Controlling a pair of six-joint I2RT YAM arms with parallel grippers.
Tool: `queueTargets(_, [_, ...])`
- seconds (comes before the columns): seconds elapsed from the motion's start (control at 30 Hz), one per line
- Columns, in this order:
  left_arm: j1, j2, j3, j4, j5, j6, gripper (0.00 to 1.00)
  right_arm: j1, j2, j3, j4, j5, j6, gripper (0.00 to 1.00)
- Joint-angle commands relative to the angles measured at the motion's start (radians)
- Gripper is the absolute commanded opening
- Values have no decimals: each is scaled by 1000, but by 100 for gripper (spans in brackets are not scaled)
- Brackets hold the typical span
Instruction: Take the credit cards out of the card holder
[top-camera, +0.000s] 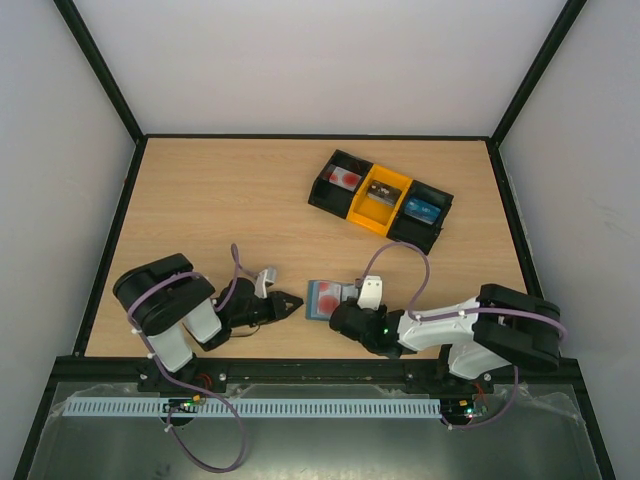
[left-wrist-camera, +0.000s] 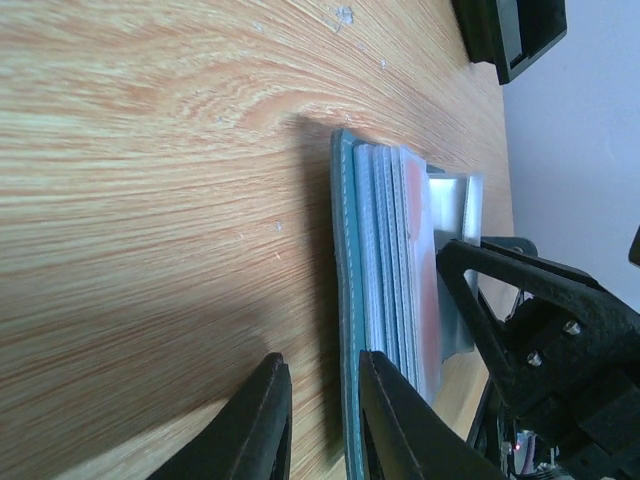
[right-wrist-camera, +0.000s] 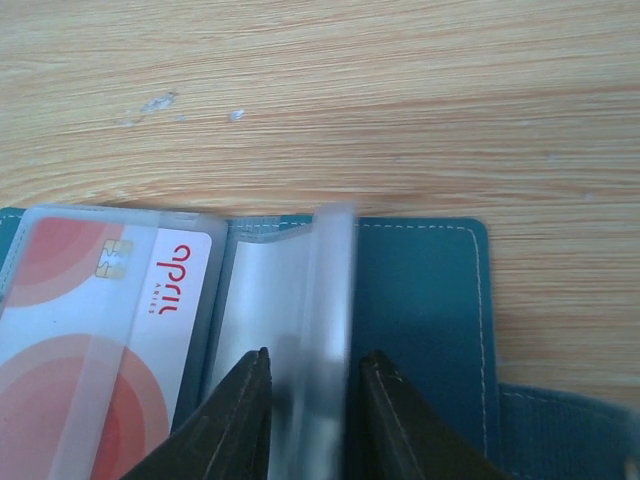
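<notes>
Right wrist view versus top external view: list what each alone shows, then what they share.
Only right wrist: the chip and red lettering on the white card, and a clear sleeve in the right gripper. Only top external: the three-bin tray and the left gripper. Both: the open card holder lying on the table.

Left arm (top-camera: 175, 310): black rounded joint housings and white link shells showing. Thin purple cable (top-camera: 236, 265) looping off it.

Right arm (top-camera: 470, 330): wearing the same black-and-white scheme. Second purple cable (top-camera: 427, 272) arching beside it, small green light (top-camera: 385, 330) glowing, white camera block (top-camera: 371, 290) showing above.

Left gripper (left-wrist-camera: 322, 420) and right gripper (right-wrist-camera: 308, 405): both showing matte black tapered fingers. Small silver screws (left-wrist-camera: 570, 327) glinting on the right gripper's black triangular frame.
</notes>
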Motion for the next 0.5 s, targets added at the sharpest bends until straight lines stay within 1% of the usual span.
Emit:
queueTargets(0.0, [-5, 39, -42, -8, -41, -8, 21, 1, -39, 8, -173, 38, 35, 20])
queueTargets(0.07, [-5, 32, -35, -24, -42, -5, 21, 2, -69, 24, -180, 26, 20, 17])
queueTargets(0.27, [-5, -2, -25, -36, -34, -14, 24, 1, -94, 57, -202, 25, 3, 18])
queueTargets(0.47, [-13, -88, 19, -147, -32, 1, 28, 1, -70, 90, -276, 38, 29, 16])
